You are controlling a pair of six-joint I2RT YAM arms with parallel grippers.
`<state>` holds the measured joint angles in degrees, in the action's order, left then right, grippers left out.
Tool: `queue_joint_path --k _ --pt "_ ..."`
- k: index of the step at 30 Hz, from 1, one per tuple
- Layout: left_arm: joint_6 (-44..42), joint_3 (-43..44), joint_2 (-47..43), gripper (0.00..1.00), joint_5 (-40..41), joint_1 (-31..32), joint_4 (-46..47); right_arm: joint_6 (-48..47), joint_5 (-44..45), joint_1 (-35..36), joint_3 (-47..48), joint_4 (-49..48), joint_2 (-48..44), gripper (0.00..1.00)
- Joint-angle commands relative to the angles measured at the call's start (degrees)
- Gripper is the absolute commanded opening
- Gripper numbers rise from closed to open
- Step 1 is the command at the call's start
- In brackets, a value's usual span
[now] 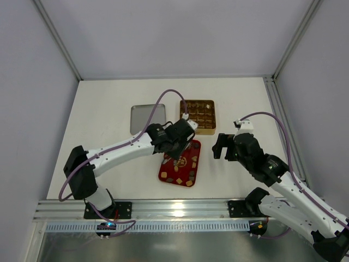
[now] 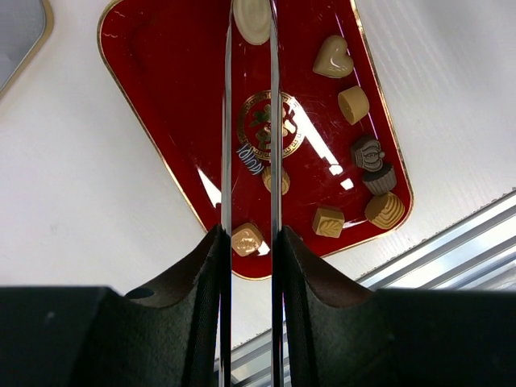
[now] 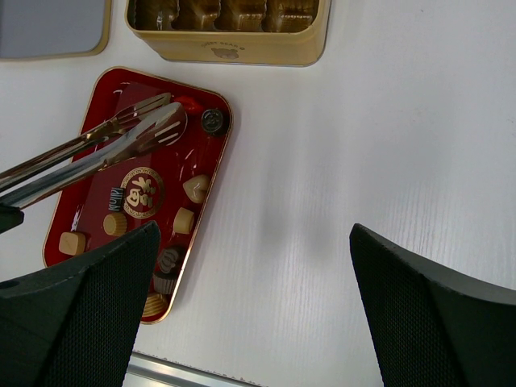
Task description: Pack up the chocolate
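The chocolate point(image 2: 353, 105) lies loose on the red tray point(image 2: 161, 81): small, light pieces, hard-shelled but easily scuffed or chipped, and likely to skate on the glossy surface. At most one piece sits in the gold tin point(image 3: 234, 48) just beyond the tray. The left gripper point(image 1: 175, 141) is clamped on a pair of metal tongs point(image 3: 105, 149), whose tips hang over the tray's far end. A pale oval shows between them in the left wrist view (whether it is a pinched piece I cannot tell). Each piece is best taken across its flat sides, low down, with a gentle squeeze. The right gripper point(image 3: 254, 234) hovers wide apart and empty over bare table beside the tray
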<state>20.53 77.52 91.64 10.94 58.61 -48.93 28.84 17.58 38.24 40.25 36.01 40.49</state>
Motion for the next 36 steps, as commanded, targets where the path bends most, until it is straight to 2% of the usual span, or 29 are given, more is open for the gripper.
queue_joint_path --k 1,16,24,36 --pt "0.0 2.8 -4.2 0.31 0.5 0.3 -0.6 0.3 -0.2 0.0 0.3 -1.8 -0.7 1.00" --pt "0.0 6.0 -6.2 0.32 3.4 -0.1 -2.1 0.3 0.0 0.0 0.3 -1.6 -1.2 1.00" --pt "-1.9 12.1 -1.6 0.32 3.4 -4.2 -1.0 0.0 0.3 0.0 0.4 -1.0 -1.8 1.00" --pt "-4.6 21.4 8.6 0.32 1.2 -13.6 3.0 -0.4 0.2 0.0 0.9 -0.3 -2.7 1.00"
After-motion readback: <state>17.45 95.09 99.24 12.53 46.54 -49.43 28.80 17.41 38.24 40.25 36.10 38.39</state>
